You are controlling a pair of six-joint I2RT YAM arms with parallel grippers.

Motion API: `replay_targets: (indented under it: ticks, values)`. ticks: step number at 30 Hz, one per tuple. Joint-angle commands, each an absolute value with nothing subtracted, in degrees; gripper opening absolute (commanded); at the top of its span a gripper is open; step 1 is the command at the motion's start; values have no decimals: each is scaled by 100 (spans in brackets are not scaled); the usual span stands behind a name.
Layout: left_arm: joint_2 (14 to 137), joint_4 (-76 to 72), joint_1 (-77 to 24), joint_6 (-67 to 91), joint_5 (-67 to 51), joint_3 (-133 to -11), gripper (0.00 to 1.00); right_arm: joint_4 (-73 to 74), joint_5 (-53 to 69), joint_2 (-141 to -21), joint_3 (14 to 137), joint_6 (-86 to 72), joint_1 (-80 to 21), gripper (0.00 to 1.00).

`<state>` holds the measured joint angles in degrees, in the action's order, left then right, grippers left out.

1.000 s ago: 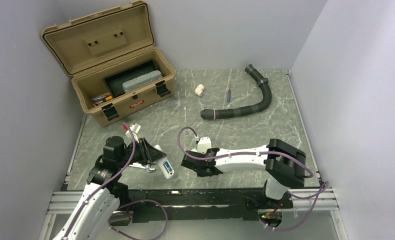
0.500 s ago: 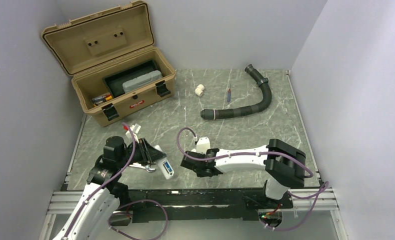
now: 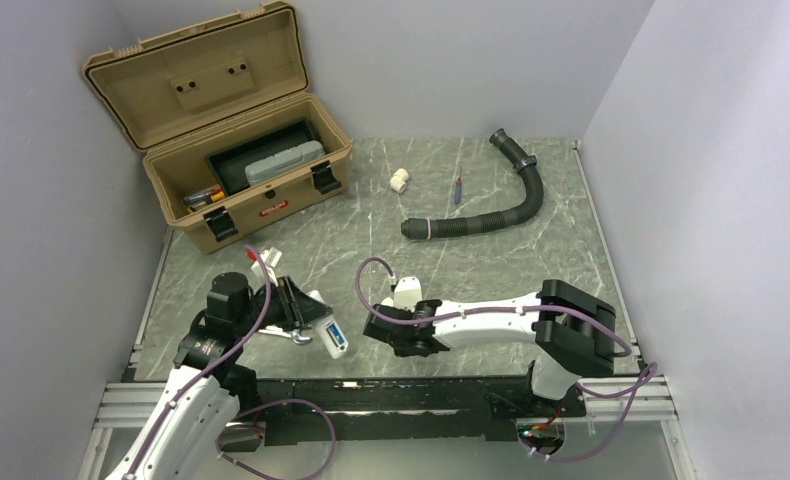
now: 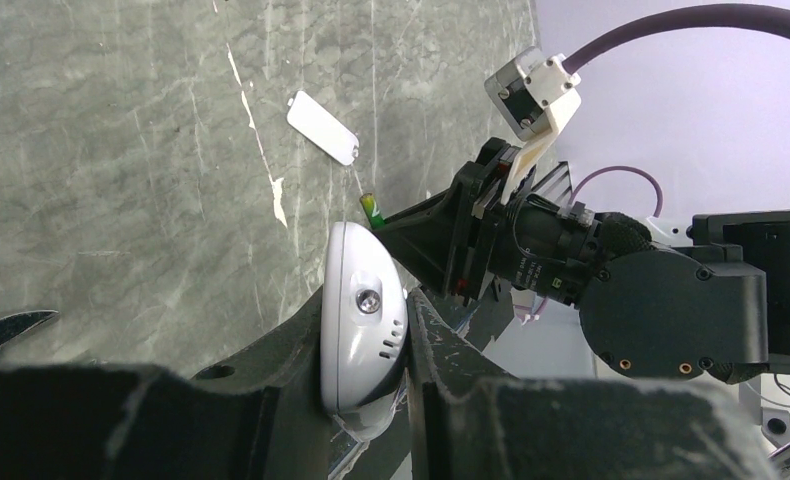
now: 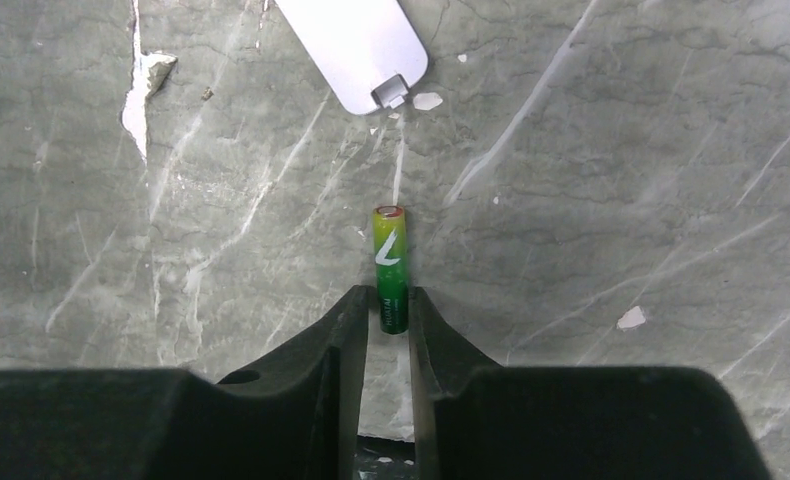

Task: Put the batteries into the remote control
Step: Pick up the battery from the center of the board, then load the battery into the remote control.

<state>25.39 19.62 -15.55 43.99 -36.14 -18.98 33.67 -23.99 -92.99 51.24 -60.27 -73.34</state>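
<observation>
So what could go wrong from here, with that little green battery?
The right claw pinches the green battery only by one end, so it might swivel or slip out. The left claw grips the remote by its edges; a push while loading could tilt it.

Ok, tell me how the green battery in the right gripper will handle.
The green battery is a smooth round cylinder, so it would probably roll if dropped. The right gripper pinches only one end, so it may pivot or slip.
</observation>
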Motion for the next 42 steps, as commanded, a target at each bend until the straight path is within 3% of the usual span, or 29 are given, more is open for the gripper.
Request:
replay_targets:
  ticks: [1,8,13,17,20,26,33,42]
  values:
    - [2524,1762,-1527,4415,-3686,-2041,0,3665,-2056,-9373,4905,-6065,-7411,21]
    - [2483,1793,-1528,4434,-3648,-2042,0,3792,-2264,-9218,4868,-6091,-7421,0]
    - [2440,1481,-1528,4589,-3644,-1882,0,4255,-2781,-8964,5017,-5995,-7462,0]
    - [2381,171,-1529,5250,-3932,-1280,0,4364,-3233,-8128,5168,-5300,-7650,0]
    - [2332,-1460,-1529,6070,-4002,-578,0,3862,-2964,-7215,5168,-4246,-7689,0]
    - [2306,-2615,-1694,6777,-3422,-14,0,3502,-2157,-5895,5416,-2951,-7690,0]
    - [2924,-3452,-3054,6742,-2188,-28,0,3709,-1325,-6267,5844,-2384,-7700,0]
    - [4104,-4552,-4007,6699,-1730,-198,0,3313,-1147,-6228,5806,-2347,-7700,0]
